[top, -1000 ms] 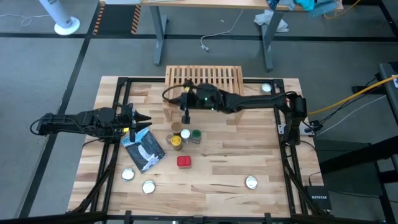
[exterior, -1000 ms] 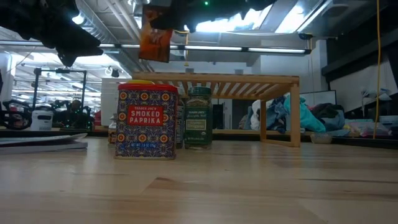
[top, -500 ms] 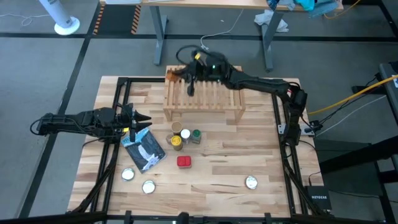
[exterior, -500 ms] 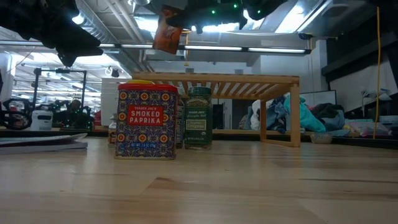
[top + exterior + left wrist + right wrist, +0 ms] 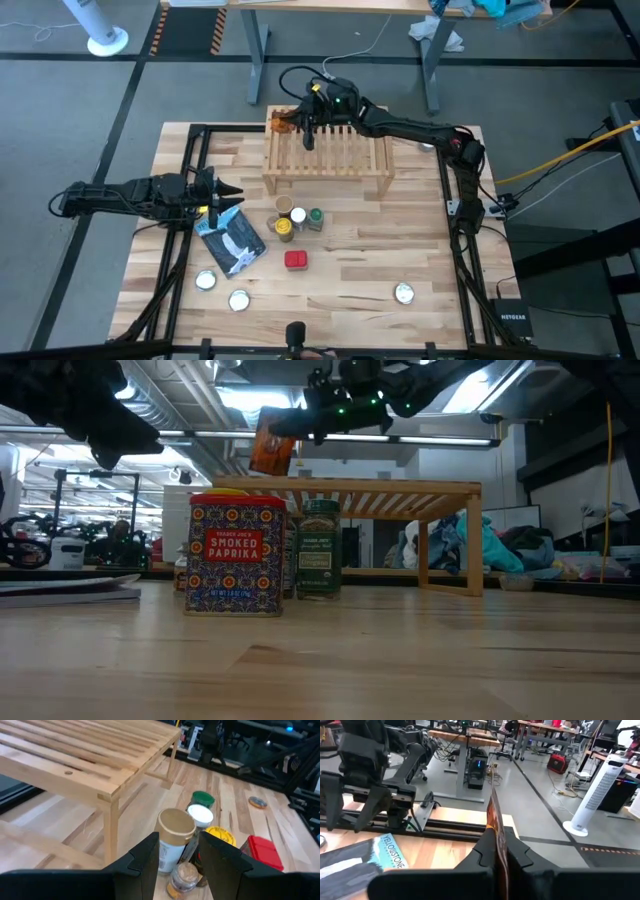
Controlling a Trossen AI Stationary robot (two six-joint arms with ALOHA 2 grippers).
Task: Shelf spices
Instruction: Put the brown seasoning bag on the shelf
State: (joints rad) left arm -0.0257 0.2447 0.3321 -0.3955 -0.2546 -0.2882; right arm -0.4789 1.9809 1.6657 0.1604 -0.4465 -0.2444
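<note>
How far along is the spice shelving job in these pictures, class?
Done: nothing rests on the shelf yet. In hand: the right claw is shut on the orange packet, above the shelf's far left corner. Left: the jars and red tin on the table; the left claw waits nearby.

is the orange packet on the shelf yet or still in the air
In the air. The right gripper is shut on the orange packet, holding it clear above the shelf's far left corner.

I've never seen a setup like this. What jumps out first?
The right gripper holds an orange packet in the air above the far left corner of the small wooden shelf. In front of the shelf stands a cluster of jars, with a red paprika tin nearest the low camera.
</note>
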